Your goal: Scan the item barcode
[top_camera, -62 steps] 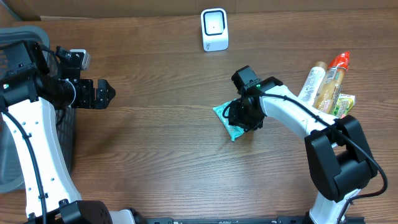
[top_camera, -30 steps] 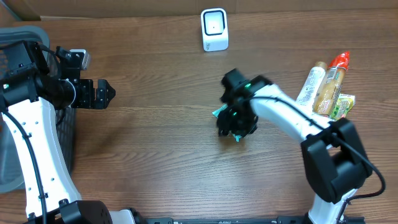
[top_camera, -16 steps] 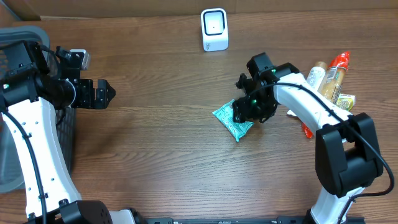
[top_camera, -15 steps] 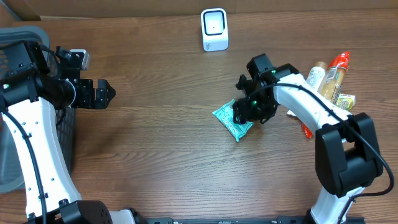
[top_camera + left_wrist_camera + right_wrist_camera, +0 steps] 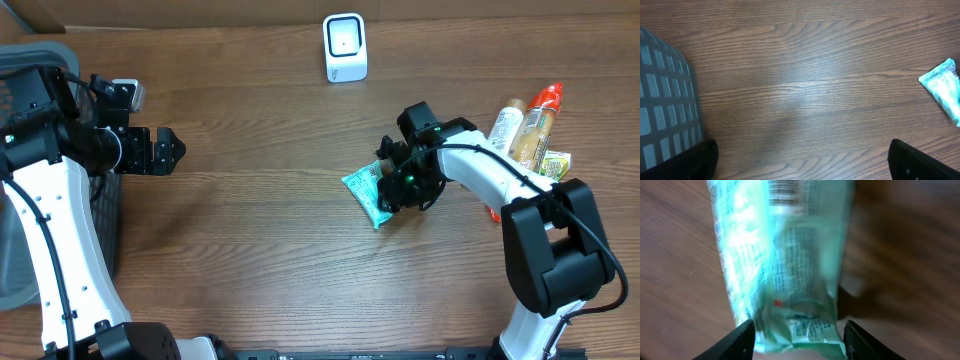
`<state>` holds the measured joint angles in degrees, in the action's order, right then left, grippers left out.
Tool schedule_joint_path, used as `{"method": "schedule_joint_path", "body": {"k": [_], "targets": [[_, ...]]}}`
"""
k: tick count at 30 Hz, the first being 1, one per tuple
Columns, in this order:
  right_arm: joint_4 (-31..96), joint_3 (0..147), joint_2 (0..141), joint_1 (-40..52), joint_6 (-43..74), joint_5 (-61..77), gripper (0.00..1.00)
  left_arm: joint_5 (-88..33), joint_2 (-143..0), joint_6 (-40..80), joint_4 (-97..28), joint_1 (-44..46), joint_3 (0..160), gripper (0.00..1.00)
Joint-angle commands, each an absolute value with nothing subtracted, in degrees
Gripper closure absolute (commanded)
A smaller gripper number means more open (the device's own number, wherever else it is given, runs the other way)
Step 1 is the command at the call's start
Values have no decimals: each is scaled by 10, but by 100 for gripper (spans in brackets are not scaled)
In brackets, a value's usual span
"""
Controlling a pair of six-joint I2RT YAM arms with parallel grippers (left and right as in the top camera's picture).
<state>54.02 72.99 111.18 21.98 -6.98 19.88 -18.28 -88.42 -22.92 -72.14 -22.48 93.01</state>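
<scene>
While the left gripper (image 5: 166, 151) hangs wide open at the far left, the right gripper (image 5: 398, 186) straddles the right end of the teal packet (image 5: 365, 195) lying right of centre, pinched or not I cannot tell, so the pick-up seems in hand and next calls for a firm close, then a lift toward the white scanner (image 5: 345, 47) at the far edge.

Seen from the left wrist, the brown wooden table (image 5: 800, 90) fills the frame. A grey gridded basket (image 5: 665, 110) stands at the left edge. A teal packet (image 5: 942, 90) lies flat at the right edge, partly cut off. The left gripper (image 5: 805, 165) hangs above the wood, its dark fingertips (image 5: 920, 162) spread wide in the bottom corners, holding nothing.
</scene>
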Motion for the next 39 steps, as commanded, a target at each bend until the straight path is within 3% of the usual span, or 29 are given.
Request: {"method": "schedule_joint_path", "body": {"k": [1, 8, 13, 22, 29, 34, 39], "targets": [[543, 727, 1113, 256, -76, 265, 43, -189, -888, -242, -719, -221, 930, 1], [536, 733, 1112, 336, -95, 248, 27, -189, -888, -242, -719, -221, 930, 1], [565, 785, 1112, 343, -86, 236, 20, -189, -888, -242, -719, -221, 930, 1], [564, 878, 1112, 314, 157, 67, 19, -189, -888, -242, -719, -221, 930, 0], [538, 849, 1113, 310, 259, 64, 37, -189, -888, -242, -719, -221, 930, 1], [494, 812, 1113, 329, 349, 60, 65, -189, -888, -242, -719, -221, 930, 1], [444, 765, 1113, 338, 422, 44, 87, -189, -888, -242, -719, -221, 930, 0]]}}
